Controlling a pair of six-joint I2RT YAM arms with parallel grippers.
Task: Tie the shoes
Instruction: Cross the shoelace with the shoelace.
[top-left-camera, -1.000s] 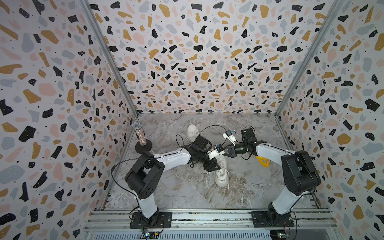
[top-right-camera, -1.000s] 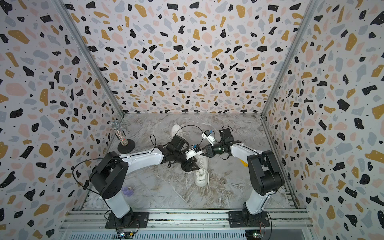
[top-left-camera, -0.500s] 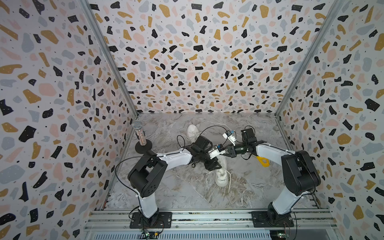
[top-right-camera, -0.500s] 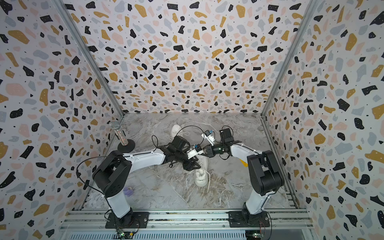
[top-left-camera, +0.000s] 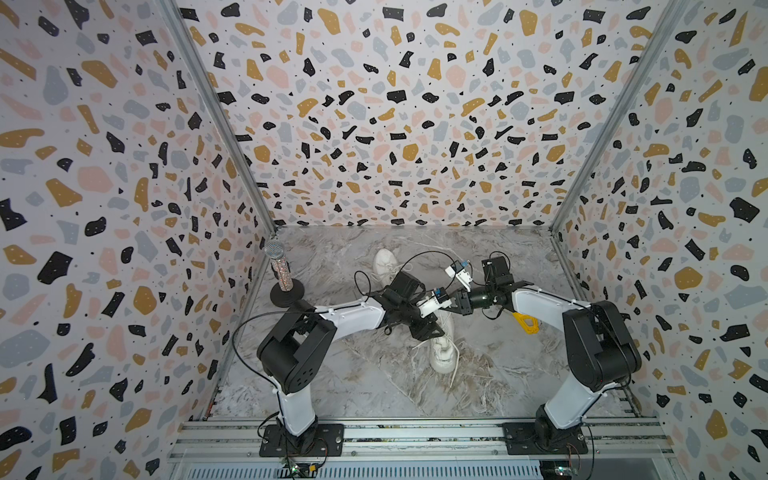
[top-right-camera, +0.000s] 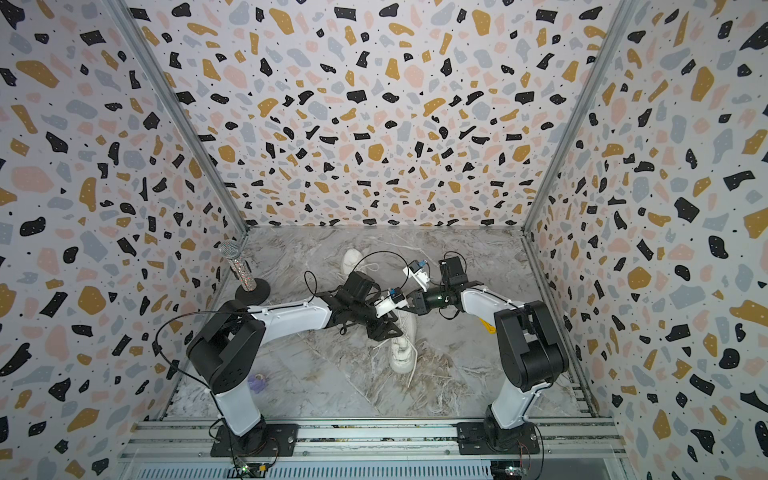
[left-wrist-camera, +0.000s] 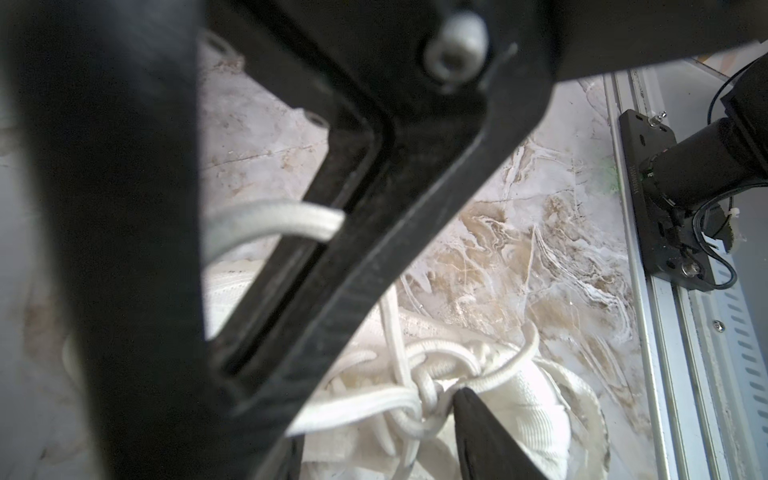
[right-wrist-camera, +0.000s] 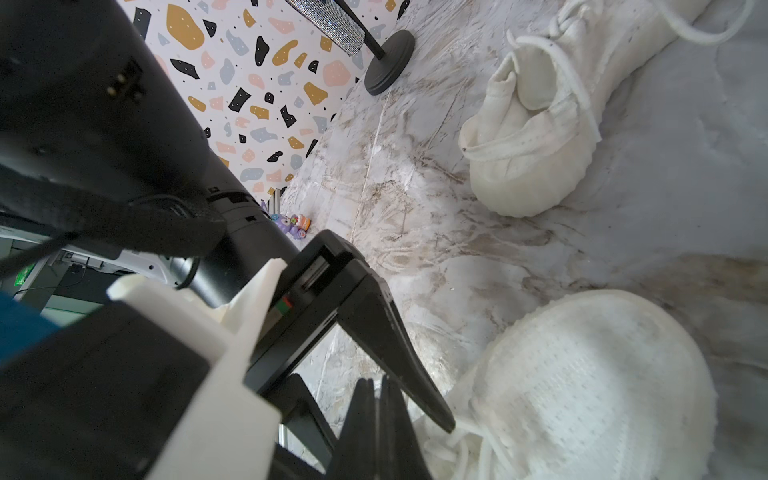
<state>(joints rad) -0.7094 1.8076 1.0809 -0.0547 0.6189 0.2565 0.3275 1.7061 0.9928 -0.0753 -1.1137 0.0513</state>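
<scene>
Left pincer (top-left-camera: 430, 330), spread, over knit shoe (top-left-camera: 443, 353).

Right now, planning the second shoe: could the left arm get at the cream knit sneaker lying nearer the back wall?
Probably yes. The far cream knit sneaker lies just beyond the left arm's wrist, with nothing standing between; the open left gripper would first have to leave the near sneaker.

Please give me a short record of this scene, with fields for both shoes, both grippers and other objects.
near shoe: laces crossed in a knot, one end trailing on the table
far shoe: farther back, no gripper on it
left gripper: jaws apart, over the near shoe
right gripper: shut, tip above the near shoe's toe end
other objects: microphone on stand, purple toy
</scene>
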